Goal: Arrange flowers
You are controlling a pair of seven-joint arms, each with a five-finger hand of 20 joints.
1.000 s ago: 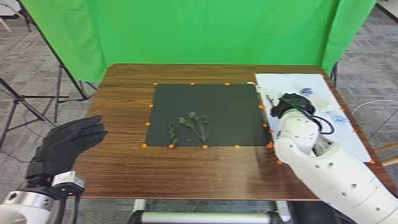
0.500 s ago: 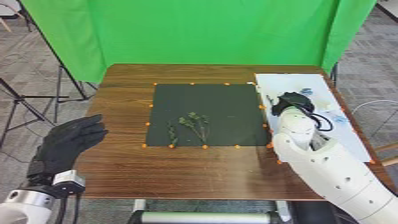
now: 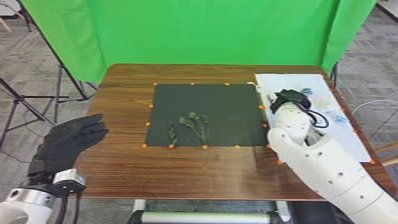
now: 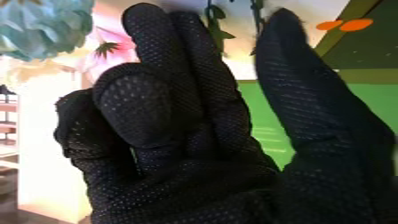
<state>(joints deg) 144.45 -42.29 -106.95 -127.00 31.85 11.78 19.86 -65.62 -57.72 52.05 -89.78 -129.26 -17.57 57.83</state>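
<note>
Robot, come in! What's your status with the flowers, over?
Left hand open, at table's left edge. Right hand open over white sheet. Green sprigs on dark mat. Possible snag: blue flower near right hand.

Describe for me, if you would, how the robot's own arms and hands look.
The left arm and right arm are white, the right with small dark spots. The left hand and right hand wear black gloves, the right one's finely dotted. Black cables run alongside both.

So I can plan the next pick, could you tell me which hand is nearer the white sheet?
Right. The right hand is over the white sheet; the left hand is at the left edge of the table.
</note>
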